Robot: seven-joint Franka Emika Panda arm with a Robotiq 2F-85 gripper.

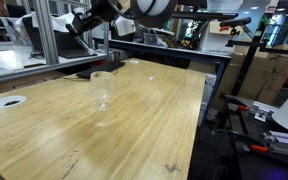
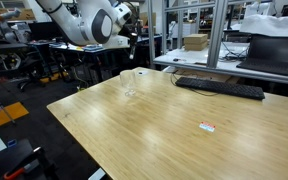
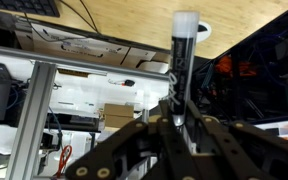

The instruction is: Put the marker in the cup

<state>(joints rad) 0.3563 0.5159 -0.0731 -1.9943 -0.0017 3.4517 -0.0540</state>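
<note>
In the wrist view, your gripper [image 3: 180, 122] is closed narrowly on the marker [image 3: 182, 70]; the fingers hide its lower end. Farther off, in an exterior view, the cup [image 1: 102, 88] stands upright on the table [image 1: 134, 130], well apart from the gripper above. There the marker can be made out as a light stick.
</note>
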